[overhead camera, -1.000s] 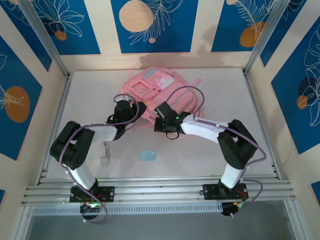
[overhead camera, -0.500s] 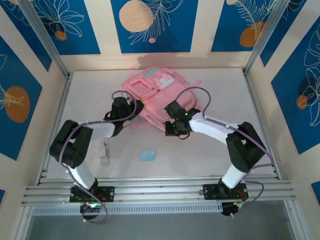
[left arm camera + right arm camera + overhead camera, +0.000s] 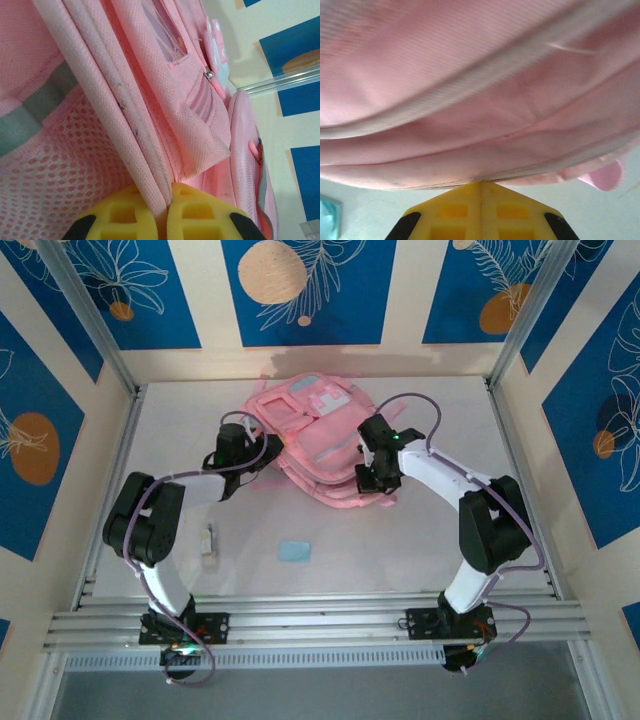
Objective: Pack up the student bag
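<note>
Top external view, item list.

- Bag point(image 3: 315, 430): pink, soft, lying flat on the far half of the table point(image 3: 430, 550), front face up, with the white-pink patch point(image 3: 322, 400) towards the back wall. Its near edge runs between the two grippers.
- Left gripper point(image 3: 262, 453): at the bag's left side. In the left wrist view, the yellow pads point(image 3: 120, 215) are drawn close on a ridge of the bag's point(image 3: 165, 90) piped seam, which runs down between them; the gripper point(image 3: 169, 192) is clamped on that seam. Alongside it are a grey stripe point(image 3: 30, 107), a mesh pocket point(image 3: 65, 165) and a metal zip pull point(image 3: 209, 75).
- Right gripper point(image 3: 370, 482): at the bag's near right corner. In the right wrist view, the pads are pressed flat together and the gripper point(image 3: 481, 184) touches the lower hem of the bag point(image 3: 470, 75). Whether any fabric is nipped between the pads cannot be told.
- Blue slip point(image 3: 295, 551): flat on the near table, well apart from the bag.
- Pale stick point(image 3: 208, 545): on the near left table, beside the left arm.
</note>
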`<state>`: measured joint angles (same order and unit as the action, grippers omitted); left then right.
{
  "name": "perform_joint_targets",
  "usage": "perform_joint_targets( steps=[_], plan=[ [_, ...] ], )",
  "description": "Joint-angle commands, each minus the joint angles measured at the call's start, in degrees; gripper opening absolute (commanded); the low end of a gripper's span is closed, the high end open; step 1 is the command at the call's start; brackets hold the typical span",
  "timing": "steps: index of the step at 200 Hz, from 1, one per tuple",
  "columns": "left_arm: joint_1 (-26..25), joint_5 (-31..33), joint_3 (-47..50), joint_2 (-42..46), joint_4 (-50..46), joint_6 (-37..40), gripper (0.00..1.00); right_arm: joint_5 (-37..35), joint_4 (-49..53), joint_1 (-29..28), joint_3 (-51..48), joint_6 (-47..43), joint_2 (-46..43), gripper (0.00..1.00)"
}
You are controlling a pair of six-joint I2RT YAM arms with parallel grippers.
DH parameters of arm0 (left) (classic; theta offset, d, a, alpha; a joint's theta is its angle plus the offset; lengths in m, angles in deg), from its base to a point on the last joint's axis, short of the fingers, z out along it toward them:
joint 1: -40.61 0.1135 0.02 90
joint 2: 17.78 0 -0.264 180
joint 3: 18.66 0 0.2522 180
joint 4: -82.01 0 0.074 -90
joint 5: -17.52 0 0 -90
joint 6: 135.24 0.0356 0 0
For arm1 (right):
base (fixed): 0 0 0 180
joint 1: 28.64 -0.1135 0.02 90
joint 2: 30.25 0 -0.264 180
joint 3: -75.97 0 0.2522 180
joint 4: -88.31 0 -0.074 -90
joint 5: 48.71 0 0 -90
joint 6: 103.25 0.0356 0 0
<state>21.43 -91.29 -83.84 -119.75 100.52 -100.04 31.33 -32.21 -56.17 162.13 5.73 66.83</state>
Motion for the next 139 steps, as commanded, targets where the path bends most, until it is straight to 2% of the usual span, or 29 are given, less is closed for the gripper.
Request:
perform_joint_targets(
  steps=[1, 14, 19, 57, 78, 118, 139],
  plan=[
    [0.03, -6.01, -2.02, 1.93, 0.84, 1.98, 0.28, 3.17, 0.37, -2.66, 1.85, 1.88, -1.16, 0.04],
    [-0.07, -6.14, -1.30, 3.89, -0.88, 2.39, 0.47, 3.01, -0.43, -3.89, 2.02, 3.71, -1.02, 0.08],
    [-0.17, -6.04, -0.88, 4.76, -1.62, 2.43, 0.50, 2.96, -0.86, -4.19, 2.00, 4.36, -0.93, 0.09],
    [-2.92, -3.25, 3.35, 11.12, -6.52, 1.34, 0.53, 1.78, -4.88, -5.23, 1.18, 8.13, -0.98, 0.18],
    [-5.06, -1.93, 6.39, 12.24, -5.82, -1.70, 0.56, 2.12, -5.45, -5.40, 1.34, 9.61, -1.08, 0.25],
    [-7.56, -0.67, 8.87, 12.06, -6.17, -2.99, 0.58, 2.40, -6.67, -8.95, 1.51, 14.46, -2.96, 0.45],
    [-8.19, 0.35, 8.75, 11.26, -5.80, -2.41, 0.59, 0.77, -6.59, -11.57, 2.28, 18.58, -2.83, 0.46]
  ],
)
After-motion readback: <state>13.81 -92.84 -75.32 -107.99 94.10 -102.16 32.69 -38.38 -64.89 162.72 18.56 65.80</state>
